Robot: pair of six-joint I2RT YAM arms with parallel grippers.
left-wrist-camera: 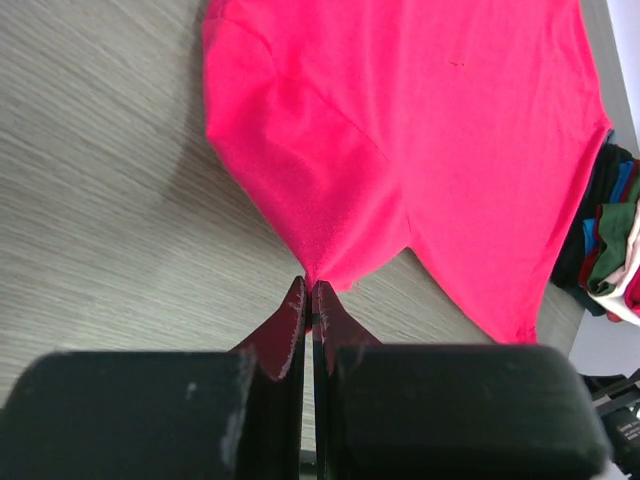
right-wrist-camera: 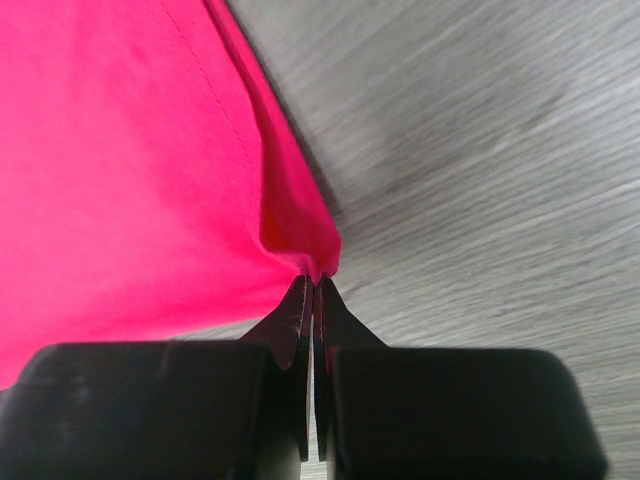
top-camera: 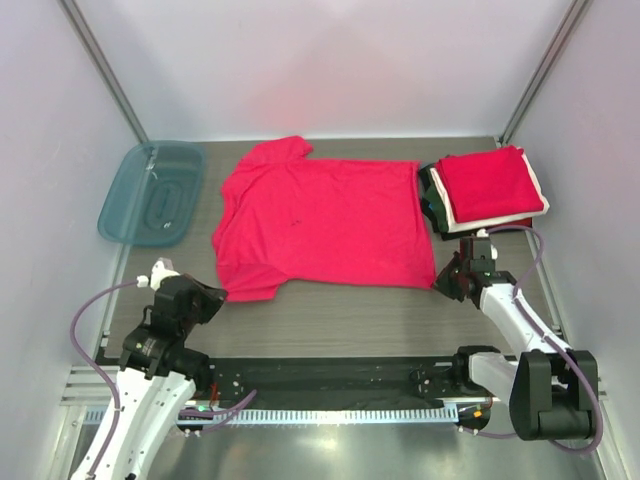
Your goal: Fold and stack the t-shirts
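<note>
On tabletop (top-camera: 350, 310), I had left pincer (left-wrist-camera: 310, 292) pinching crimson t-shirt (top-camera: 330, 220) sleeve tip, right pincer (right-wrist-camera: 313, 286) pinching hem corner; judged both should lift evenly, keeping edge taut.

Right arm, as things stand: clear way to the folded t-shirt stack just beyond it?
Probably: nothing stands between the right gripper and the red-topped stack of folded fabric t-shirts. But it is shut on a corner of the flat crimson-red t-shirt and must release first.

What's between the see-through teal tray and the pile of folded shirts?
The bright red fabric t-shirt, spread flat on the wood-grain table. The top external view shows it between the translucent teal plastic tray and the folded t-shirt stack.
</note>
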